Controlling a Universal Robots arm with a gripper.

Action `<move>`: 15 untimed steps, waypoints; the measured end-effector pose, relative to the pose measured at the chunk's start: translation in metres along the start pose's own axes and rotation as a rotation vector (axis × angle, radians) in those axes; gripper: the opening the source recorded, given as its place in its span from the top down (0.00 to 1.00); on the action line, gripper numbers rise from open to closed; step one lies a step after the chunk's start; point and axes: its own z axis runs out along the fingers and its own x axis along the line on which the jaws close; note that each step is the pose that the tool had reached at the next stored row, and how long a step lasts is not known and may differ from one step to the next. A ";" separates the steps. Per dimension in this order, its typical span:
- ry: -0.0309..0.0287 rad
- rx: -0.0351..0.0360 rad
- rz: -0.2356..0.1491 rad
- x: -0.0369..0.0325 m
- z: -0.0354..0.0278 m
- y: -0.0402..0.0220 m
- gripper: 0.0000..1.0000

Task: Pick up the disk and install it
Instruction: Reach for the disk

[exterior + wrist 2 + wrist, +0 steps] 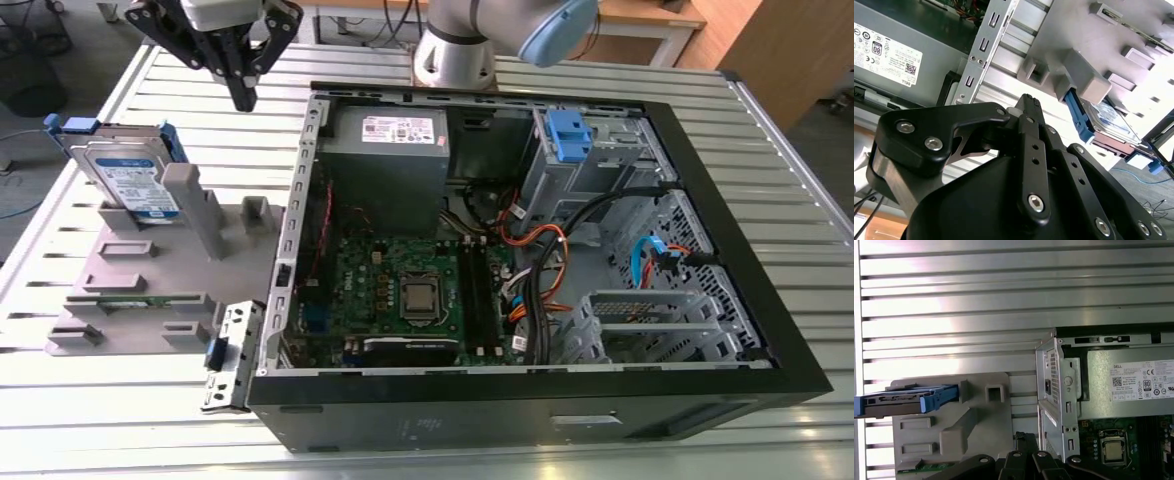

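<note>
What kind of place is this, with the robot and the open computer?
Probably a robot lab or workshop: a robot arm at a slatted metal table, beside an open computer case, with a disk upright in a grey holder.

disk [131,185] base hidden in holder [158,265], arm [461,45] cropped

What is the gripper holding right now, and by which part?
Nothing. The gripper hangs with its fingers shut and empty; the disk stands upright in the grey fixture, apart from it.
</note>
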 end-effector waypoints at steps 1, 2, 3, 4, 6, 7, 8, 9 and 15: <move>0.0000 0.0000 0.000 0.0010 0.0001 -0.0001 0.89; 0.0000 0.0000 0.000 0.0019 0.0002 -0.0002 0.89; 0.0000 0.0000 0.000 0.0028 0.0002 -0.0002 0.89; 0.0000 0.0000 0.000 0.0038 0.0003 -0.0003 0.89; 0.0000 0.0000 0.000 0.0057 0.0005 -0.0005 0.89; 0.0000 0.0000 0.000 0.0069 0.0005 -0.0005 0.89; 0.0000 0.0000 0.000 0.0080 0.0006 -0.0006 0.89; 0.0000 0.0000 0.000 0.0092 0.0007 -0.0007 0.89; 0.0000 0.0000 0.000 0.0168 0.0012 -0.0013 0.89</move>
